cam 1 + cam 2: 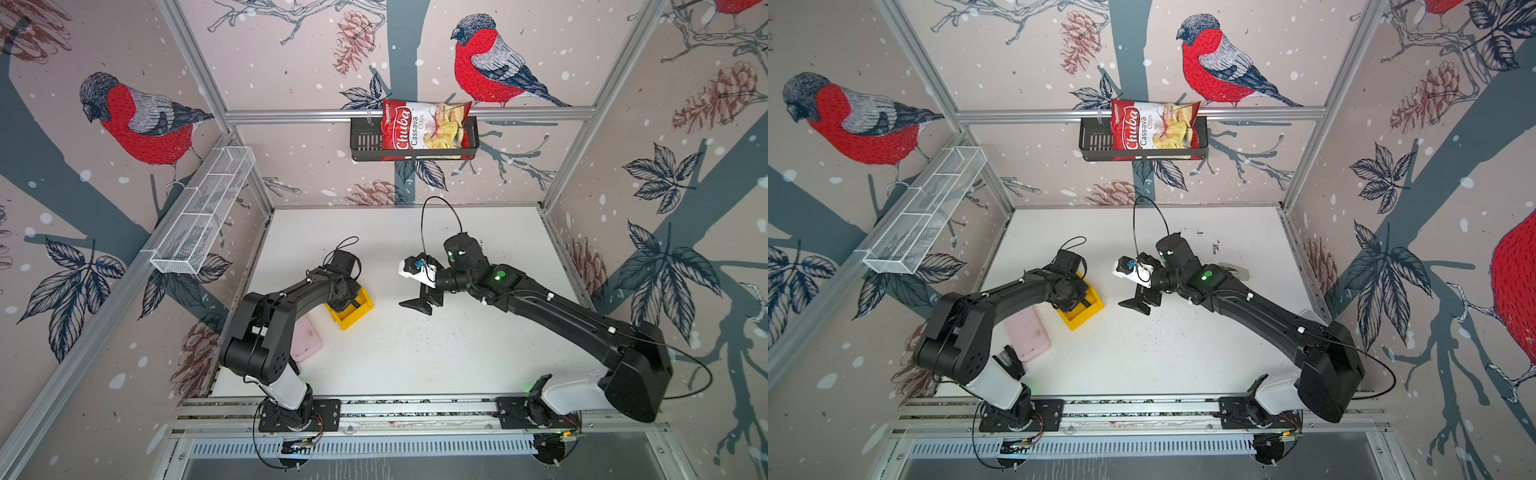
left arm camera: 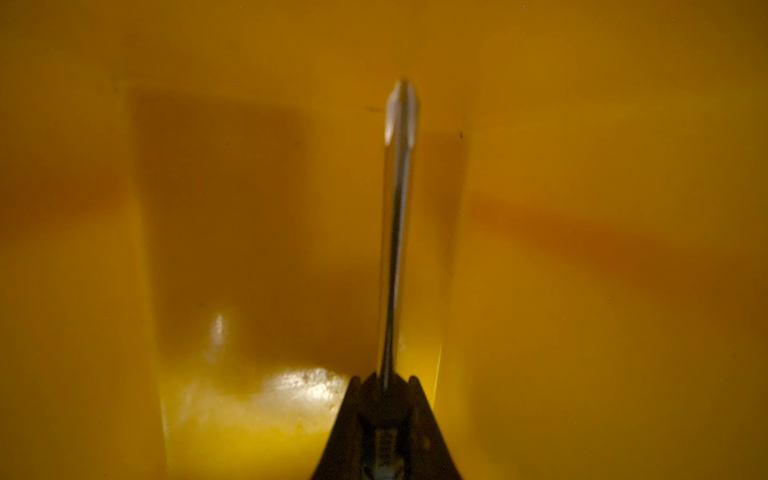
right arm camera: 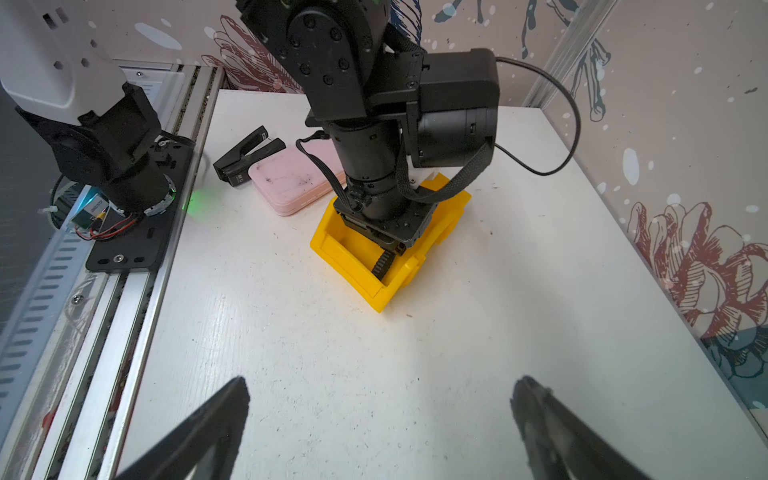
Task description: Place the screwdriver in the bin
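- Left gripper (image 2: 383, 379) is clamped tight on the screwdriver (image 2: 397, 208); jaws pinch its handle end and the shaft sticks straight out past the fingertips.
- This gripper is sunk inside the bin (image 2: 582, 124), with yellow walls on both sides and the floor ahead of the tip; can't tell if the tip touches.
- Right wrist view: its wrist is plunged into the bin (image 3: 353, 266), fingers hidden.
- Pink container (image 3: 286, 183) sits just beside the bin, on the side away from the other gripper; black clip-like tool (image 3: 245, 156) lies against the container's far edge.
- Right gripper (image 3: 382, 384) has jaws spread wide and holds nothing, over bare table (image 3: 332, 353), facing the bin, well apart from it.
- Chips bag (image 1: 424, 124) in black basket (image 1: 363, 143) is far beyond both grippers.
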Robot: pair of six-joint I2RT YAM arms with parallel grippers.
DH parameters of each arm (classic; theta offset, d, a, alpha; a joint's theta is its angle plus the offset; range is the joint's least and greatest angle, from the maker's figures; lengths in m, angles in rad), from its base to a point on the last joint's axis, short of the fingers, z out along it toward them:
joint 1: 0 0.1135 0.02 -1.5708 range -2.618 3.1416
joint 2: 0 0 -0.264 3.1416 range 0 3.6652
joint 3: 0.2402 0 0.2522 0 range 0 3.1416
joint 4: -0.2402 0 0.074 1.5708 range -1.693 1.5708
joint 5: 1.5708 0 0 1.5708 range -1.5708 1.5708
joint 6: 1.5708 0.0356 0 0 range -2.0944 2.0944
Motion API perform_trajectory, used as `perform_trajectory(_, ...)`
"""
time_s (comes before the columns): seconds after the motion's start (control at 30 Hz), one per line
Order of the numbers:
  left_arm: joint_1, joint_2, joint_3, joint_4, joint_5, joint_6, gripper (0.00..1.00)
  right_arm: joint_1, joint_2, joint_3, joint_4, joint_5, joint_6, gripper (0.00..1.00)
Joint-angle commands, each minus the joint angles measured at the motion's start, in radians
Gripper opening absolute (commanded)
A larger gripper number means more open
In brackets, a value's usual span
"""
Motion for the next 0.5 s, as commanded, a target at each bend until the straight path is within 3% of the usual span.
perform_trajectory(0.0,0.003,0.002,0.007,-0.031,0.000,0.017,0.03,-0.003,0.002,-0.002,0.002,0.006,0.006,1.00)
perform_trajectory(0.3,0.003,-0.061,0.000,-0.076,-0.047,0.005,0.37,-0.042,-0.024,-0.023,0.013,0.037,0.037,1.00)
perform_trajectory(0.47,0.003,-0.100,0.045,-0.111,-0.067,0.019,0.47,-0.061,-0.041,-0.042,0.017,0.043,0.043,1.00)
